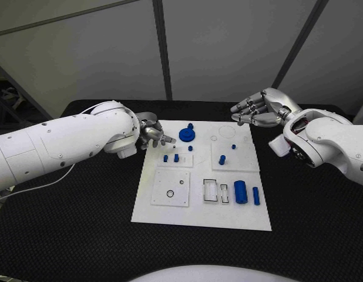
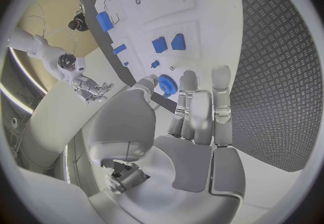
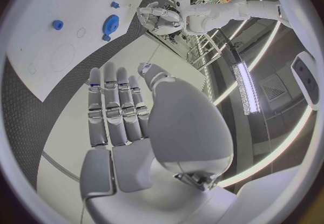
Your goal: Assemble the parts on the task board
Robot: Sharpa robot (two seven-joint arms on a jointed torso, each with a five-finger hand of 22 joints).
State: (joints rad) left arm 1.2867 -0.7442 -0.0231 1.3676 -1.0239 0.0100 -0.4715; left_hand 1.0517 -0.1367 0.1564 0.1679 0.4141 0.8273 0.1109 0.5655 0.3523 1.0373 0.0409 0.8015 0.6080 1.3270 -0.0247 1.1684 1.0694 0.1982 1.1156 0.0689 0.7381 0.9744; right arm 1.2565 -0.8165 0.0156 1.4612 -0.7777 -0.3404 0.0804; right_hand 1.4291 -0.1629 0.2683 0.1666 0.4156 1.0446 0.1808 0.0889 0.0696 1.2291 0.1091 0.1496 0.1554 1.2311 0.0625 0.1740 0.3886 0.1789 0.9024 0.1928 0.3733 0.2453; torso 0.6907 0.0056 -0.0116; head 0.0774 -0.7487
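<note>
While both hands hover above the far end of the table (image 1: 80, 235), the white task board (image 1: 232, 217) lies flat in the middle of it, carrying the blue parts.

Counted in the head view:
- one toothed gear (image 1: 187, 137) at the far left of the board, with a small blue knob just beyond it;
- two short pegs (image 1: 170, 158) side by side on the left half;
- two small pegs on the right half, one (image 1: 222, 159) nearer the middle and one (image 1: 233, 145) farther back;
- one thick cylinder (image 1: 241, 192) near the right edge, with one thin pin (image 1: 256, 195) just beside it.

A square plate with a small ring hole sits on the board's near left, and an outlined rectangular slot lies beside the thick cylinder.

One left hand (image 1: 152, 133) hangs at the board's far left corner, its fingers (image 2: 221, 94) partly curled, holding nothing; the fingertips reach close to the gear, and I cannot tell whether they touch it. One right hand (image 1: 260, 110) floats beyond the board's far right corner, over the table, fingers (image 3: 115, 105) straight and side by side, released, well apart from every part.

Nothing lies between either hand and the board.
</note>
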